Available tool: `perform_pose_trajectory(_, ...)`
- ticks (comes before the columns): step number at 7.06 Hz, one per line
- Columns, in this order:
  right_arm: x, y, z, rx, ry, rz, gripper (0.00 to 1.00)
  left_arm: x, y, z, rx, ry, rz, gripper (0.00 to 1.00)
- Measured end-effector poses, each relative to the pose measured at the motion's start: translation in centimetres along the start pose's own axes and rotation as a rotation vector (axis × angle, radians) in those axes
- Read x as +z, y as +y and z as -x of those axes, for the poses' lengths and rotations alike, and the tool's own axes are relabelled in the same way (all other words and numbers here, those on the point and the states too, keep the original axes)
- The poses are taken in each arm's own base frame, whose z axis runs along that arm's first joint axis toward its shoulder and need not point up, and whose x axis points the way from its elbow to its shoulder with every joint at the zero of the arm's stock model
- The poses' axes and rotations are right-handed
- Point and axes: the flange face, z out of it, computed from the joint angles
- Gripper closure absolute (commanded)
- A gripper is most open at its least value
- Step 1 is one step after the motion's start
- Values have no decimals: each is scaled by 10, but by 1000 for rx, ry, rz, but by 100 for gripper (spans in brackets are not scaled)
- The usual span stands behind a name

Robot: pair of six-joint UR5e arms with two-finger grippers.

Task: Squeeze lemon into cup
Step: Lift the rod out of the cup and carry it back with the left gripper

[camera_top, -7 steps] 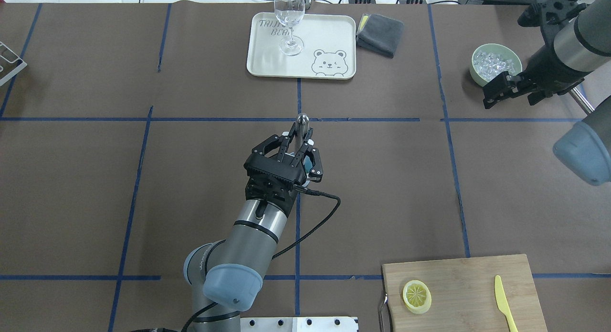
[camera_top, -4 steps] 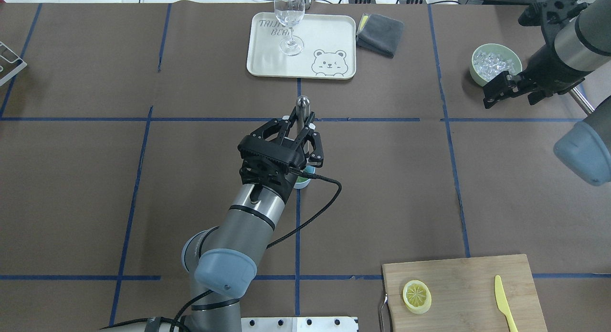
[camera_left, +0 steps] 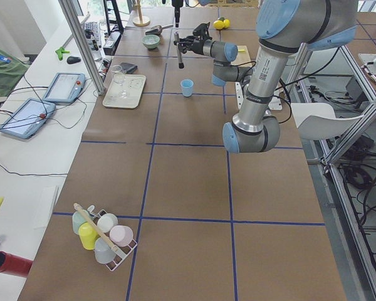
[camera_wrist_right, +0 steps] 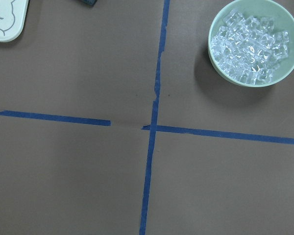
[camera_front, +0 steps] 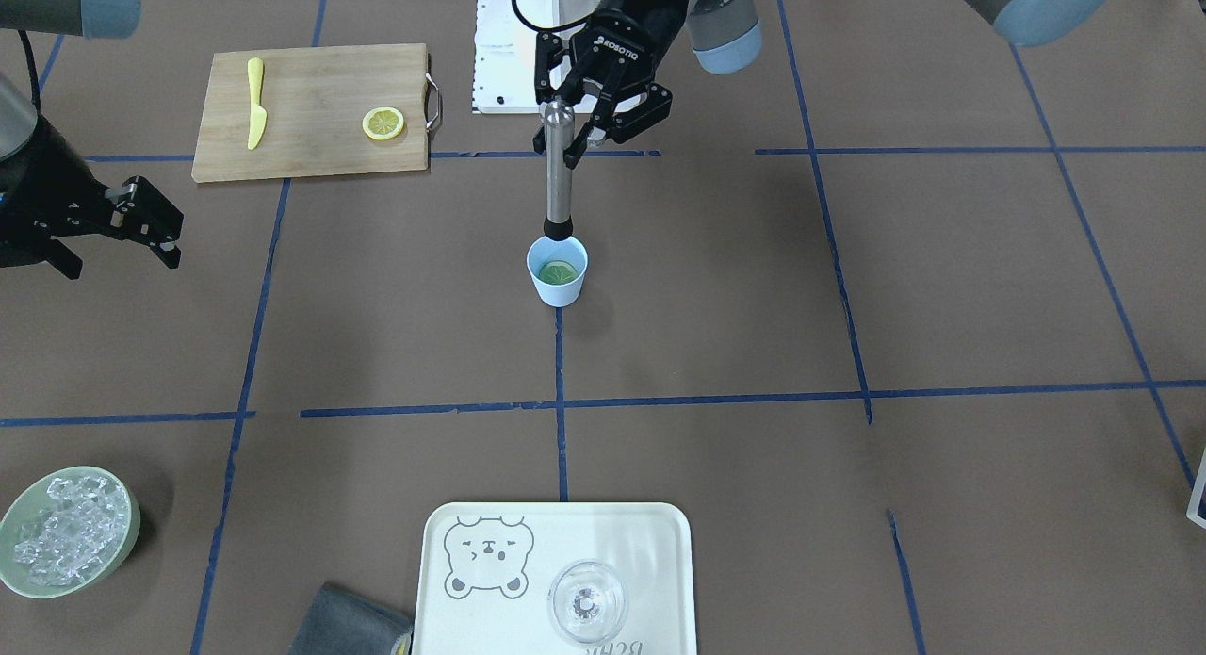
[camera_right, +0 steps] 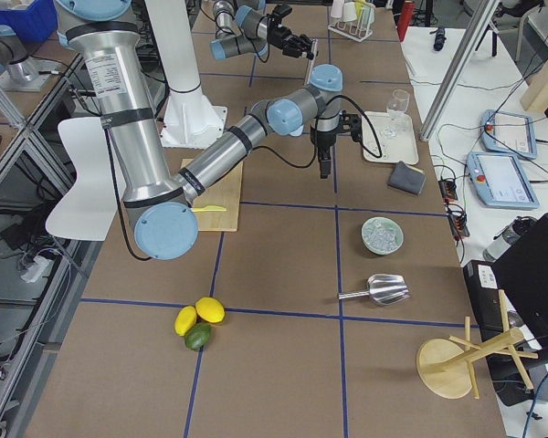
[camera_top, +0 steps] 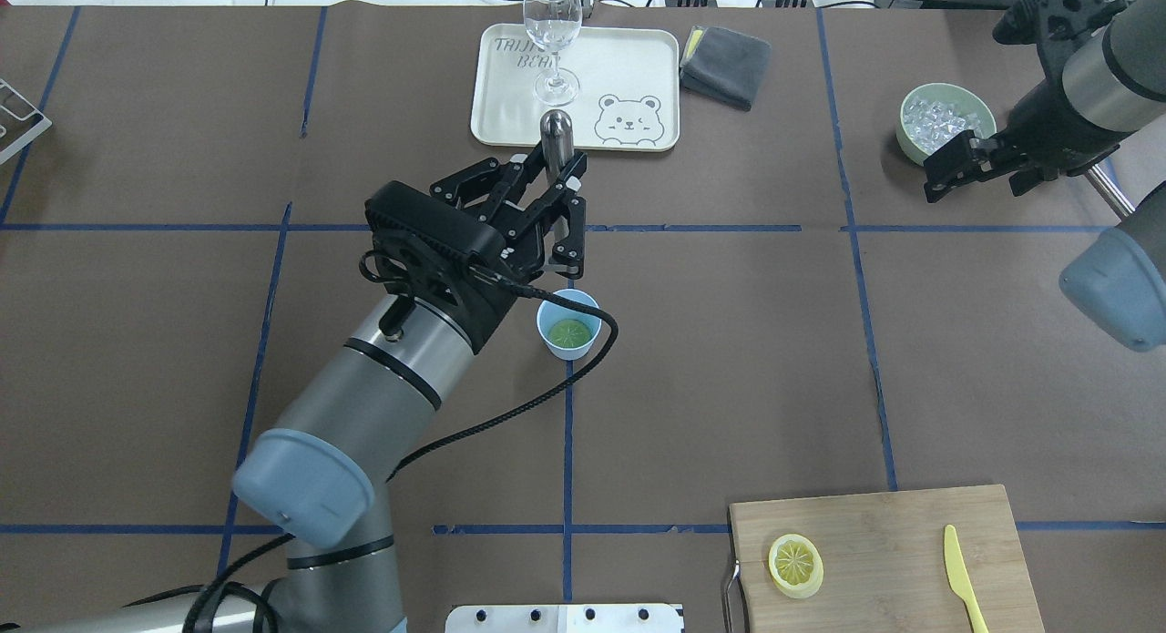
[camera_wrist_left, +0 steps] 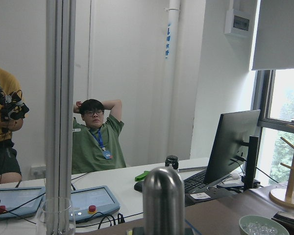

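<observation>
here, brown blue-taped table [camera_top: 137,360]; left gripper [camera_front: 562,139] tight on steel muddler [camera_front: 558,188], right gripper [camera_front: 170,236] agape, empty

My overhead camera looks forward and down from behind the rig; the front one faces it steeply across the surface [camera_front: 848,504], and both share the cup [camera_front: 558,295] and bear tray [camera_top: 629,68]. Two side cameras look along the surface from its ends, farther off. The left wrist camera looks level into the room past the metal rod [camera_wrist_left: 163,200]; the right looks straight down, close, on the ice bowl [camera_wrist_right: 252,83].
</observation>
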Motion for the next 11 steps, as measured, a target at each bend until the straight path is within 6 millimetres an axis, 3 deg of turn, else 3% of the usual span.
perform_pose_trajectory(4, -1, -1, 0, 0, 0, -3, 0, -10, -13, 110, 52, 281, 258, 100)
perform_pose_trajectory(6, -2, -1, 0, -1, -1, -3, 0, -21, -18, 140, -88, 321, 530, 100)
perform_pose_trajectory(7, -2, -1, 0, -1, -1, -4, 0, -37, -13, 168, -156, 306, 678, 100)
perform_pose_trajectory(9, -2, -2, 1, -3, -1, -6, 0, -83, -17, 265, -331, 187, 863, 100)
perform_pose_trajectory(11, -3, -2, 1, -4, -1, -8, 0, -132, -7, 340, -431, 40, 931, 100)
